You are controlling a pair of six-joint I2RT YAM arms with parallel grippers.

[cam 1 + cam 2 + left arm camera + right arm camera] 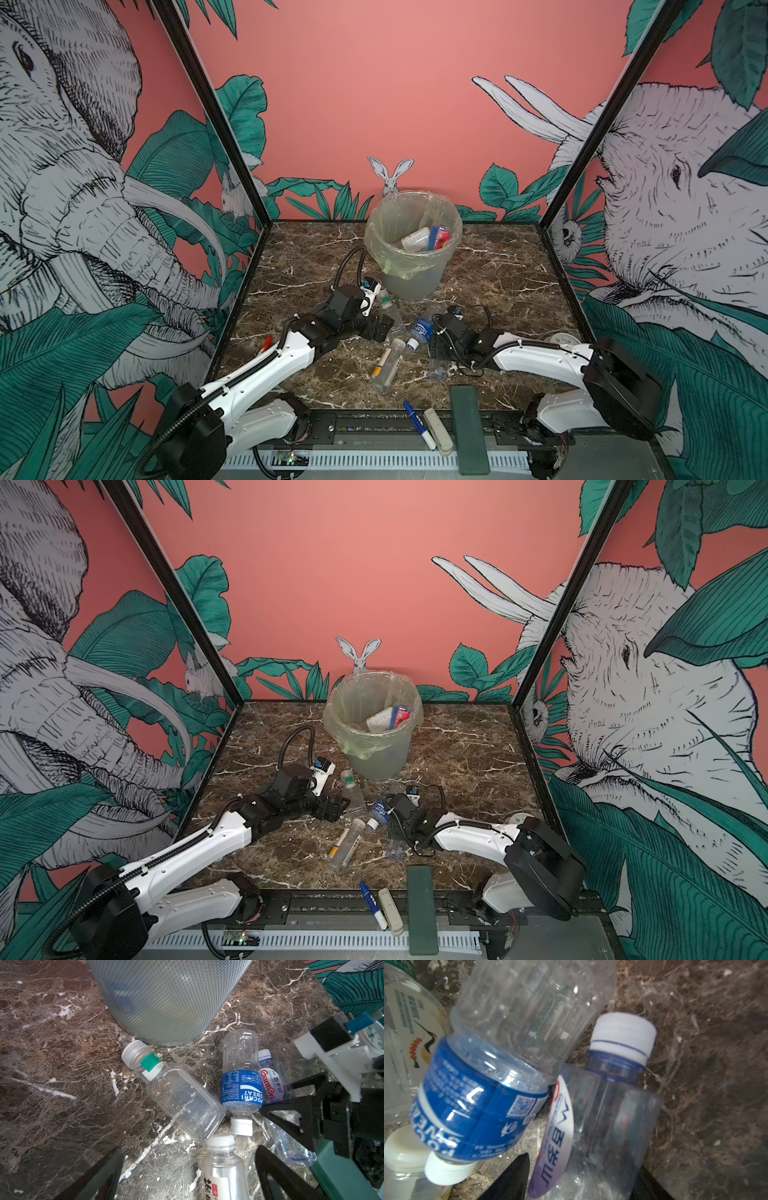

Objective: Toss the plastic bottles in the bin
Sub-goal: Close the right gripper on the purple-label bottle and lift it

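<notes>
Both top views: even, diffuse overhead light, moderately bright; only soft shadows under the arms (266,365) on the marble table (511,266). Wide-angle bend, frame posts (208,104) splay outward toward the edges; fine detail slightly soft. Faint sheen on the bin (413,232) liner. Left wrist view: bright, bottles (180,1101) sharp, print legible, moiré grid over the bin wall; black fingers (104,1174) near the lens blurred. Right wrist view: dimmer, very close, blue-labelled bottle (477,1109) soft-focused with white glare streaks; table beyond murky, smeared.
</notes>
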